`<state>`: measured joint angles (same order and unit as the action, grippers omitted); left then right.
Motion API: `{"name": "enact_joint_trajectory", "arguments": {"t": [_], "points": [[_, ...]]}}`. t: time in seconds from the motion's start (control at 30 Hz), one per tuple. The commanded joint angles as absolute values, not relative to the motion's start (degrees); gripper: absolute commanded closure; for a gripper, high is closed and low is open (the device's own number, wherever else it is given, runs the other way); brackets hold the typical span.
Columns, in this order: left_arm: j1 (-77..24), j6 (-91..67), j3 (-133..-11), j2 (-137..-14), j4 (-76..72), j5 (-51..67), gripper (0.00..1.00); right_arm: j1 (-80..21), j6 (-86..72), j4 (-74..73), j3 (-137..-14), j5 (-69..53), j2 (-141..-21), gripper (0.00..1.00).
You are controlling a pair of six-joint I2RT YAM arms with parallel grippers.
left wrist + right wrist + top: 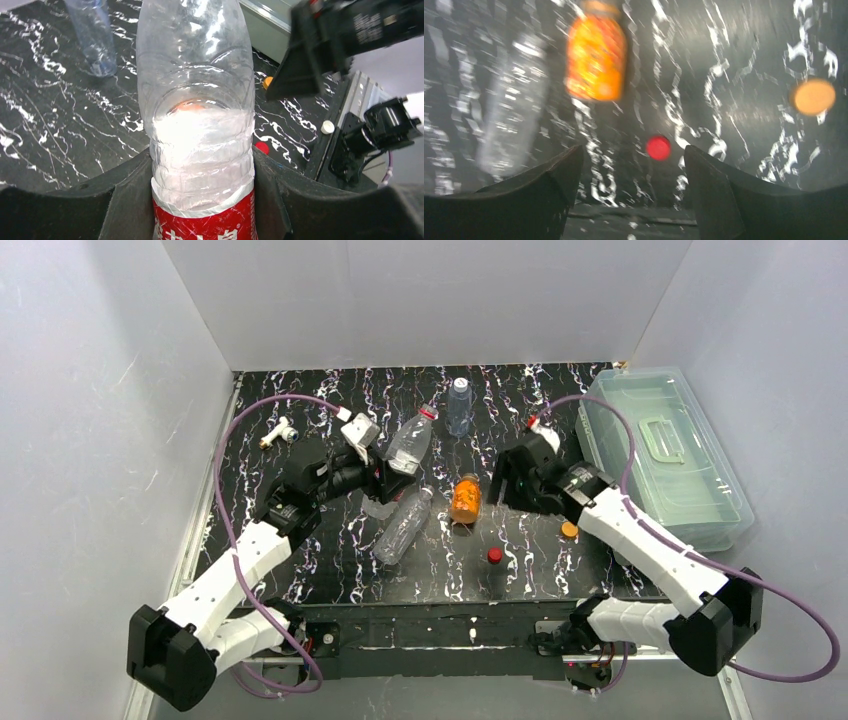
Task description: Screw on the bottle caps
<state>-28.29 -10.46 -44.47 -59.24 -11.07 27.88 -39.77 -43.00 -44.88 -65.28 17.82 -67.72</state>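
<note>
My left hand (386,478): clamped on a tilted clear bottle (410,443) with a red label.
Second clear bottle (403,526): lying on the desk (335,575).
Orange bottle (465,499): just right of it.
Red cap (494,555): loose on the desk, near the front edge.
My right hand (507,483): fingers apart, holding nothing.
Orange-yellow cap (569,529): loose, beside my right arm.

The marbled table (500,410) bears an orange bottle (465,498), a clear bottle (403,527) just left, a red cap (494,555) and an orange cap (569,530) right of it.

Lab test booth: plain white walls (90,420).
</note>
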Motion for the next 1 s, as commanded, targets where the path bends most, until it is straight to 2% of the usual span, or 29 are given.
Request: {"name": "enact_joint_trajectory", "arguments": {"t": [0.0, 0.2, 0.4, 0.97], "points": [[-28.3, -2.12, -43.58, -56.63, -12.23, 35.7, 0.55, -40.03, -43.73, -47.64, -55.59, 15.83, -63.81, 0.22], [-28.36, 1.97, -43.44, -54.65, -11.97, 40.4, 0.55, -44.65, -47.55, -43.8, -45.98, 16.78, -64.51, 0.31], [-28.37, 2.37, -42.28, -53.56, -11.87, 40.04, 0.55, -46.17, -47.01, -36.7, -42.21, 16.59, -66.99, 0.38], [-28.37, 1.76, -40.05, -51.89, -11.61, 38.19, 0.54, -48.16, -44.79, -32.23, -42.79, 17.34, -75.83, 0.41]]}}
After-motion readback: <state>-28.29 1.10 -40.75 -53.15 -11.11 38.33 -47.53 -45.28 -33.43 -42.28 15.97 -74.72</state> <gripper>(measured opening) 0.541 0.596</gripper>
